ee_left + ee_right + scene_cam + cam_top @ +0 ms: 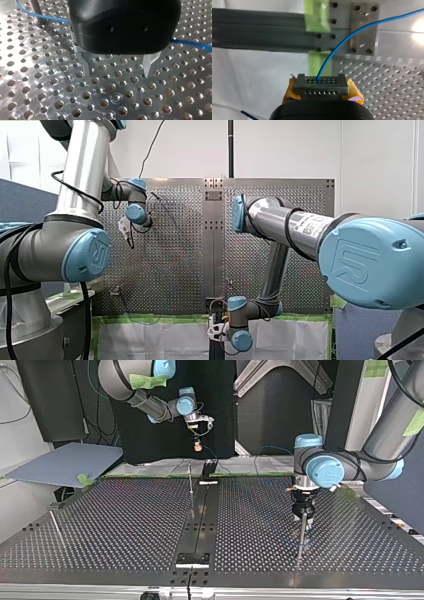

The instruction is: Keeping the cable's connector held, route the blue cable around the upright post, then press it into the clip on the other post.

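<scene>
At the top view's left edge a thin metal rod stands on the silver perforated metal table, well apart from everything else. Further right, beyond the table's far edge, the right arm's gripper hangs over a pale sheet bordered with green tape. Its yellow pads are clamped on a grey rectangular connector block pierced by two rows of small holes. The thin blue cable sits in one hole of the upper row, then arcs up and away across a bolted metal plate toward the table. Just in front of that gripper in the top view, a slim upright metal post stands at the far end of the black centre strip; whether it carries a clip is too small to tell. A broad stretch of perforated surface separates this post from the left arm's black gripper, which hangs low over the table's right half, well in from the edges, with a second thin upright post just in front of it. In the left wrist view its metal fingers are spread wide with only the table's holes between them. That post stands just beside the gripper, outside the fingers. The blue cable crosses it near its foot, disappears behind the gripper's body and emerges on the other side; whether it wraps the post cannot be told.
</scene>
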`<act>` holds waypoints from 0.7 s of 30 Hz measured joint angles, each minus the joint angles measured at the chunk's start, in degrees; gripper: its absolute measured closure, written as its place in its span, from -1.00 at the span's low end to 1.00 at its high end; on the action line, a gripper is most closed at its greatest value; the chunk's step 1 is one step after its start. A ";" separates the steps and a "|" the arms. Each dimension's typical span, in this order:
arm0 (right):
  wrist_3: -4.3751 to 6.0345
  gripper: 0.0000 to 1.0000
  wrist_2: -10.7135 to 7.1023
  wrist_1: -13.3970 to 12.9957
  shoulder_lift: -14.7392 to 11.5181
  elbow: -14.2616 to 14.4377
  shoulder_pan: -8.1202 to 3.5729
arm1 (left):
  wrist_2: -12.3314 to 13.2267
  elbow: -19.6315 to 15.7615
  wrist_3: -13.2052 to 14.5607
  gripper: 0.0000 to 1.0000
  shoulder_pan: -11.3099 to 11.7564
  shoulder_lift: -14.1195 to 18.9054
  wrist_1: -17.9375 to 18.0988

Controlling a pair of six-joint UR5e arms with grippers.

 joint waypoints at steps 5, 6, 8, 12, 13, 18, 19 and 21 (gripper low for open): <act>0.30 1.00 0.08 -0.65 2.35 0.02 -0.71 | 0.00 0.00 0.00 -1.00 0.01 -0.02 0.00; 0.31 1.00 0.12 -0.70 2.75 0.04 -0.78 | 0.00 0.00 0.00 -1.00 0.00 -0.02 0.00; 0.33 1.00 0.20 -0.86 3.72 0.12 -0.95 | 0.00 0.00 0.00 -1.00 0.01 -0.02 0.00; 0.57 1.00 0.26 -1.79 5.61 0.60 -1.40 | 0.00 0.00 0.00 -1.00 0.01 -0.02 0.00; 0.68 1.00 0.26 -2.14 6.24 0.77 -1.55 | 0.00 0.00 0.00 -1.00 0.01 -0.02 0.00; 0.81 1.00 0.27 -2.89 8.84 1.28 -2.03 | 0.00 0.00 0.00 -1.00 0.00 -0.03 0.00; 0.80 1.00 0.27 -2.99 9.48 1.40 -2.15 | 0.00 0.00 0.00 -1.00 0.00 -0.04 0.00; 0.76 1.00 0.37 -3.14 10.43 1.72 -2.33 | 0.00 0.00 0.00 -1.00 0.01 -0.03 0.00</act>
